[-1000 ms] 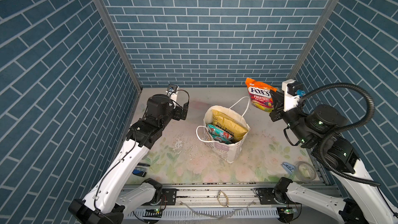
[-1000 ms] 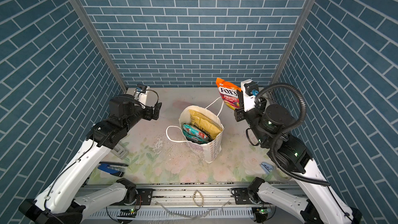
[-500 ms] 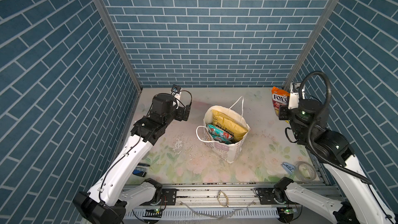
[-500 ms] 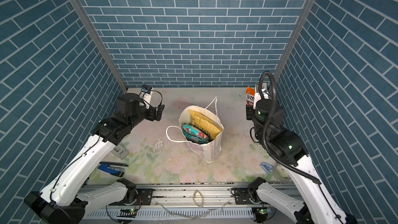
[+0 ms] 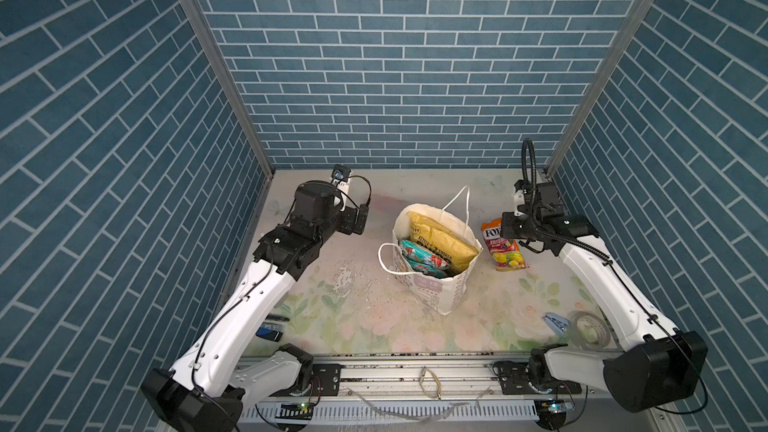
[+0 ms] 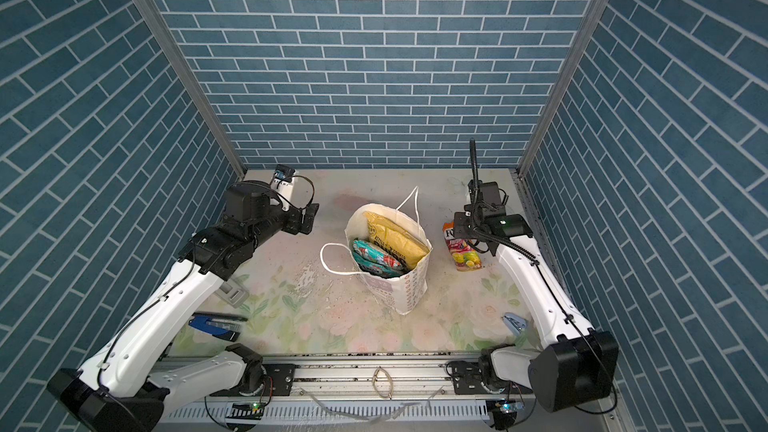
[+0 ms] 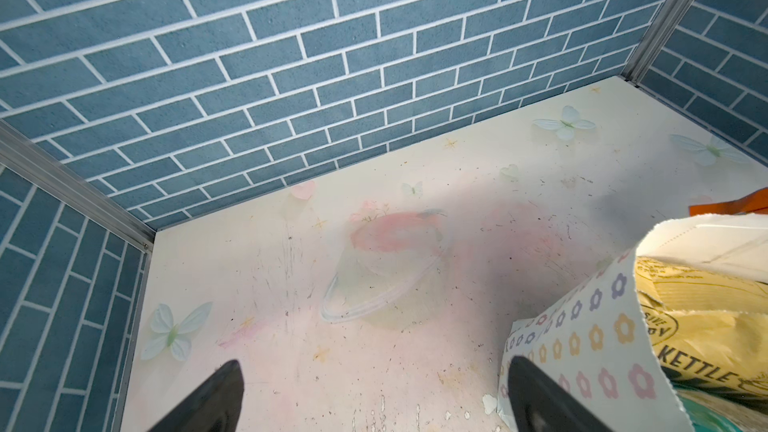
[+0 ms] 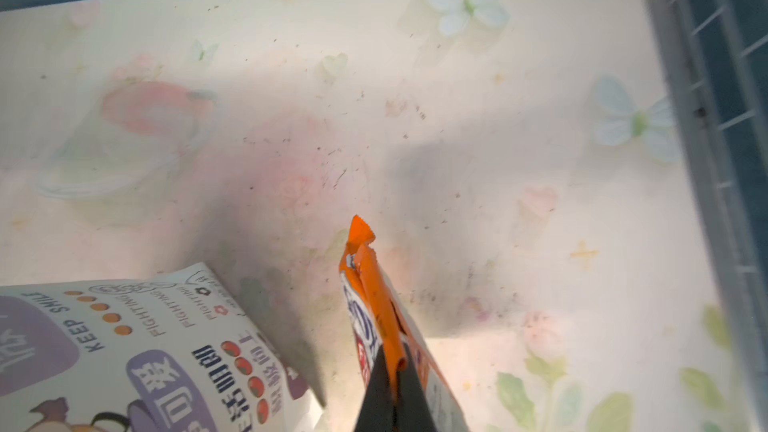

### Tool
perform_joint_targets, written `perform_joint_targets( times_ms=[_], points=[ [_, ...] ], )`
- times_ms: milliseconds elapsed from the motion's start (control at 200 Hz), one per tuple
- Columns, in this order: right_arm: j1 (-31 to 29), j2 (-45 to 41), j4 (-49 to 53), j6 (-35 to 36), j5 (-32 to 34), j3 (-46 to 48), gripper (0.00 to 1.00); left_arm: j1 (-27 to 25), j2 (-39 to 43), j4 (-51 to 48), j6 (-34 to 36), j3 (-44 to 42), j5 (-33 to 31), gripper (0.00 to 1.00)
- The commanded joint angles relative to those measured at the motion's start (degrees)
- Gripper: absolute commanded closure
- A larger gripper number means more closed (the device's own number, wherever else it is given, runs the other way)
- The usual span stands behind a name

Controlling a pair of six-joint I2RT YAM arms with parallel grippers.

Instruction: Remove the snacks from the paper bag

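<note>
The yellow chips bag (image 5: 441,238) reads "KETTLE COOKED" in a top view, and "KETTLE" shows again in the left wrist view; it stands inside the open paper bag (image 5: 432,290), with a teal pouch (image 5: 423,257) beside it whose print is too small to read. The paper bag's outer wall carries small flower rings, and the right wrist view shows "KEEP SMILE", "FIGHTING" repeated and some Chinese characters on it. The orange pouch (image 5: 506,253) is out of the bag, just to its right on the flowered desk (image 5: 353,309); only "FOX" of its brand name shows, the rest being covered by the arm.

The right tool (image 8: 392,371) is closed tight on the top edge of that orange pouch; whether the pouch's lower end rests fully on the desk is hard to tell. The left tool (image 7: 374,401) stands wide apart and holds nothing, just left of the paper bag's rim, one finger (image 7: 540,396) close to its wall.

A small blue clip (image 5: 556,321) and a tape roll (image 5: 590,328) lie near the right arm's base; a blue stapler (image 6: 216,324) lies partly under the left arm. What sits deeper in the paper bag is hidden.
</note>
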State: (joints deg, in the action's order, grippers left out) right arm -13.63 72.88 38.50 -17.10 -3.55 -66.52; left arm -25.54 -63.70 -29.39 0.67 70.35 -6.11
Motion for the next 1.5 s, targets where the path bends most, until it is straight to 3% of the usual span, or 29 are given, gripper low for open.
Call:
perform_joint_targets(
  times_ms=[0, 100, 190, 630, 890, 1035, 1130, 1235, 1321, 1496],
  points=[
    [3.28, 1.19, -9.94, -6.92, -19.36, 2.29, 1.00, -0.39, 0.08, 0.49, -0.36, -1.16, 0.56, 0.01],
    [6.59, 3.94, -16.65, -11.11, -29.83, 5.21, 1.00, -0.40, -0.32, 0.55, -0.40, -1.34, 0.72, 0.01],
    [8.24, 7.10, -19.60, -12.55, -33.15, 6.27, 1.00, -0.40, -0.54, 0.34, -0.46, -1.28, 0.86, 0.01],
    [9.41, 17.36, -10.96, -5.26, -16.22, 3.49, 1.00, -0.39, -1.54, -1.37, -0.33, -0.06, 3.51, 0.01],
    [9.47, 14.04, -7.62, -2.57, -10.25, 2.84, 0.68, -0.43, -3.79, -3.81, -0.34, 1.57, 8.11, 0.00],
    [9.46, 7.49, -4.83, -1.06, -8.39, 2.13, 0.58, -0.74, -4.76, -4.45, -1.17, 2.91, 11.49, 0.00],
    [9.41, 3.02, -3.40, -0.48, -9.90, 1.44, 0.58, -1.30, -5.09, -4.08, -1.74, 3.84, 13.40, 0.11],
    [9.34, -0.81, -2.16, 0.12, -15.97, 0.64, 0.58, -2.25, -5.91, -4.00, -1.87, 4.97, 14.17, 0.23],
    [9.31, -2.94, -0.64, 0.95, -20.17, -0.07, 0.58, -3.19, -7.25, -5.17, -1.76, 6.76, 14.88, 0.39],
    [8.63, -7.90, 1.31, 2.65, -30.50, -0.22, 0.58, -6.30, -10.57, -8.95, -0.52, 10.68, 16.47, 0.42]
  ],
)
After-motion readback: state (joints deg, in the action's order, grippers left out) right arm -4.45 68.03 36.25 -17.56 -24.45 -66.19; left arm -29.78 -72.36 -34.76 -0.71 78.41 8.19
